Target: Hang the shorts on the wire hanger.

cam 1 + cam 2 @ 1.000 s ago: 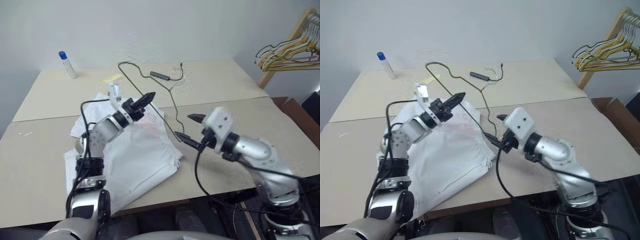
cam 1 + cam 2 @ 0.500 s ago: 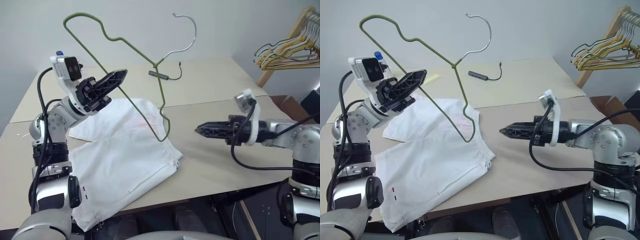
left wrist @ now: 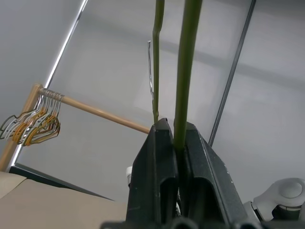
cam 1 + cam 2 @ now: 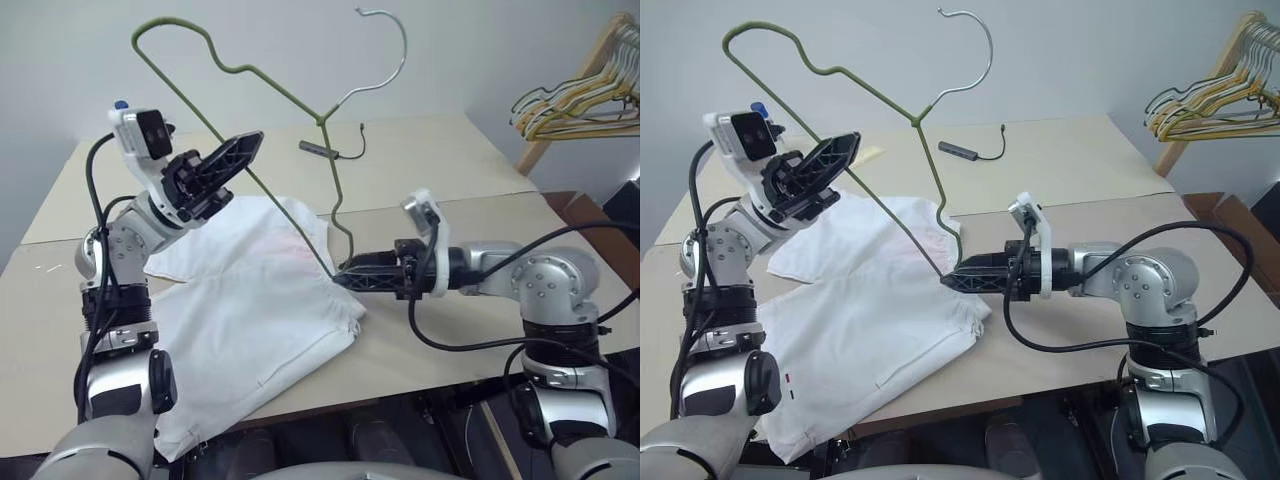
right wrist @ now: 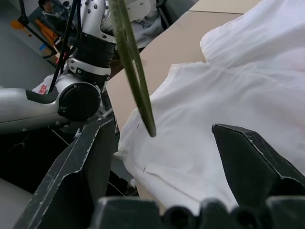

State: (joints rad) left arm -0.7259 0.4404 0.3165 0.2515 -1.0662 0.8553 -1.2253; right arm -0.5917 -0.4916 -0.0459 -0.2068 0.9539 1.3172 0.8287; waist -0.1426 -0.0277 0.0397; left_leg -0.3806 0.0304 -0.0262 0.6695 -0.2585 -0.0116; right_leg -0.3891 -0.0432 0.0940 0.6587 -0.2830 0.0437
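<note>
Far left, on the table's back edge: a blue-capped bottle, half hidden behind the left wrist camera; unchanged. Next, left gripper clenched on the long bar of the wire hanger, seen pinched between the two black fingers in the left wrist view; raised higher since a second ago, when the hanger was already held up off the table, and hardly shifted in the last half second; hook now uppermost against the wall, lower corner dangling just above the cloth. Below and between the arms: the shorts, spread flat on the near half of the table, one leg hanging over the front edge, not yet lifted or threaded. Further right: right gripper, jaws spread wide and empty, level and pointing left; half a second ago well clear of the cloth, now swung in to the shorts' gathered waistband, tips beside the hanger's lower corner, contact not clear. Meaning, by judgement: hanger ready in the air, next step a pinch on its lower corner with the right gripper. Behind, a dark cabled dongle; far right, a wooden rack with bunched hangers, untouched.
</note>
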